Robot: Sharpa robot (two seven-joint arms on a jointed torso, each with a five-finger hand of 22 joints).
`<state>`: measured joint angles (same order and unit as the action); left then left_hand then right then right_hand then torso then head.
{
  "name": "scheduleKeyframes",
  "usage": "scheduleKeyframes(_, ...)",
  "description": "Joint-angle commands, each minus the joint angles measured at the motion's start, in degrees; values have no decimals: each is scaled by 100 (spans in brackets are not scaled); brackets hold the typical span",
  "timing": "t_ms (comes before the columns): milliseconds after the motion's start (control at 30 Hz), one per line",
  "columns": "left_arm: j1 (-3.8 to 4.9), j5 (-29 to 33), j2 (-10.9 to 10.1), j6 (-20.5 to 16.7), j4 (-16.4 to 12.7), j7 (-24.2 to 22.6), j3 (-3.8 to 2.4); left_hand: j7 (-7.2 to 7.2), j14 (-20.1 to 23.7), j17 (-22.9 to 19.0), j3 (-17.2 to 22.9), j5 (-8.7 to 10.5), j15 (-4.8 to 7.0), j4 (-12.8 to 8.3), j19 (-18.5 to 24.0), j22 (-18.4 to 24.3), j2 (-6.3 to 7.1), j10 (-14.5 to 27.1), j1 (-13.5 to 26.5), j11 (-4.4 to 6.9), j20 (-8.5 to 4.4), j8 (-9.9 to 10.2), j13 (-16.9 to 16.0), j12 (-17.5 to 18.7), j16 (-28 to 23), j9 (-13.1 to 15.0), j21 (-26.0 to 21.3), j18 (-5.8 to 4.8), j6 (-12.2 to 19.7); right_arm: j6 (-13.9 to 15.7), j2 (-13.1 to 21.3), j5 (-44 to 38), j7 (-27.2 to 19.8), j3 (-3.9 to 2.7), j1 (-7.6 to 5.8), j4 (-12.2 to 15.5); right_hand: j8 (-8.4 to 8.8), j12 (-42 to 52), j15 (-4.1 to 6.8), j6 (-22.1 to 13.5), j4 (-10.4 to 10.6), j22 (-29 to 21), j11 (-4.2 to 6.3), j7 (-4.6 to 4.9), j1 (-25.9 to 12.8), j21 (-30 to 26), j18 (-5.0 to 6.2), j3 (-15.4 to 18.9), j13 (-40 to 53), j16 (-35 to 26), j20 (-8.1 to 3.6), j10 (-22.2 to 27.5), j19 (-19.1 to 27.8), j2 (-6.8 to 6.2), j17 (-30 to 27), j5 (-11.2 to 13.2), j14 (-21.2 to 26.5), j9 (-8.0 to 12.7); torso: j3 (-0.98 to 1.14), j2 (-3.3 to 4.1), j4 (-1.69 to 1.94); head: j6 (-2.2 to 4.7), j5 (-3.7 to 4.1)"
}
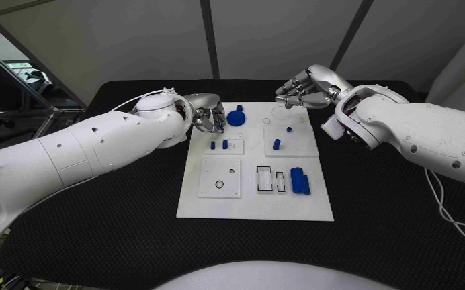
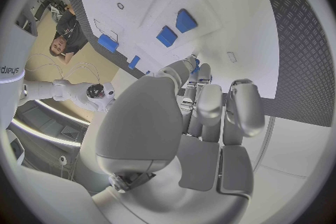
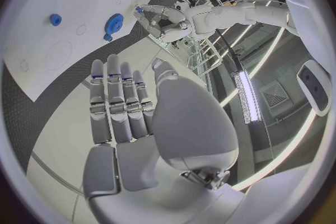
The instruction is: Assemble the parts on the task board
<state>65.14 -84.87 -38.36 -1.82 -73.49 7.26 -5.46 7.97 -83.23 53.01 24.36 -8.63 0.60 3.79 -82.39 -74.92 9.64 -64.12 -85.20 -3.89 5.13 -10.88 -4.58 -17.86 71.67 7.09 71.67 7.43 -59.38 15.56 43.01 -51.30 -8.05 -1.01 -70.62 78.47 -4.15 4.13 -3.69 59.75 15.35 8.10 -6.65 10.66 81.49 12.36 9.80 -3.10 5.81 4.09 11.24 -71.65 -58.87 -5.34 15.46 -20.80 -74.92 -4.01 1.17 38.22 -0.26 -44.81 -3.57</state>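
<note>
The near edge of the task board point(image 1: 254, 213) lay closest, a white plate flat on the black table point(image 1: 116, 236); it sat centred between the arms, probably so either hand could reach it; a blue cylinder point(image 1: 300, 180) lay on its side at the near right of the board, beside a framed slot, likely waiting to be picked up; two small blue pegs point(image 1: 220, 145) stood together on the left sub-plate and another peg point(image 1: 276, 144) on the right one; a blue gear point(image 1: 236, 117) sat at the far left part of the board. The left hand point(image 1: 206, 116) hovered at the board's far left corner, just beside the gear and above the paired pegs, fingers curled loosely with a small blue part seen between them, though whether a fingertip touched it I could not tell. The right hand point(image 1: 303, 91) hung over the far right corner, fingers partly curled and close together, holding nothing, well apart from the cylinder.
</note>
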Motion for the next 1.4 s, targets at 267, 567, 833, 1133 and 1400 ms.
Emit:
scheduleKeyframes(267, -35, 55, 58, 157, 61, 35, -1, -11, 3, -9, 37, 18, 5, -11, -36, -146, -6, -33, 66, -10, 4, 34, -2, 27, 16, -10, 19, -307, -36, -8, 0, 2, -34, -4, -10, 10, 20, 13, -22, -42, -10, -7, -1, -6, -19, -34, 74, 36, -7, -34, 6, 36, -35, 57, -9, -21, 6, 0, 0, 0, 0, -9, -4)
scheduleKeyframes(567, -46, 56, 64, 190, 51, 14, 0, -23, 5, -13, 51, 19, 10, -20, -33, -146, -8, -65, 80, 0, 0, 33, -6, 30, 19, -12, 14, -306, -61, -9, -2, 2, -34, -4, -10, 8, 17, 17, -20, -41, -8, -16, 1, -7, -24, -44, 74, 41, -5, -32, 7, 35, -44, 73, -13, -20, 5, -2, -1, -2, 7, -17, 1)
scheduleKeyframes(833, -49, 56, 65, 202, 49, 13, 0, -27, 6, -19, 55, 20, 13, -25, -32, -147, -8, -76, 85, 4, -1, 32, -8, 31, 18, -12, 13, -306, -72, -8, 1, 2, -31, -4, -10, 12, 17, 17, -20, -41, -8, -16, 1, -7, -24, -44, 74, 41, -5, -32, 7, 35, -44, 73, -13, -20, 5, -2, -1, 3, 3, -10, -2)
scheduleKeyframes(1133, -50, 56, 88, 210, 83, 28, 1, -26, 8, -27, 56, 22, 16, -29, -28, -143, 4, -80, 107, 3, -5, 42, -7, 45, 18, -17, 5, -304, -73, -7, 4, 2, -29, -4, -10, 16, 17, 17, -20, -41, -8, -16, 1, -7, -24, -44, 74, 41, -5, -32, 7, 35, -44, 73, -13, -20, 5, -2, 1, 3, 5, -19, 1)
scheduleKeyframes(1400, -50, 57, 118, 219, 111, 48, 2, 13, 15, -65, 114, 21, 2, -66, -21, -153, 60, -92, 198, -14, 1, 291, -5, 135, 29, -132, -8, -304, 219, -10, 3, 2, -26, -4, -10, 14, 17, 17, -20, -41, -8, -16, 1, -7, -24, -44, 74, 41, -5, -32, 7, 35, -44, 73, -13, -20, 5, -2, 0, 1, 0, -29, 5)
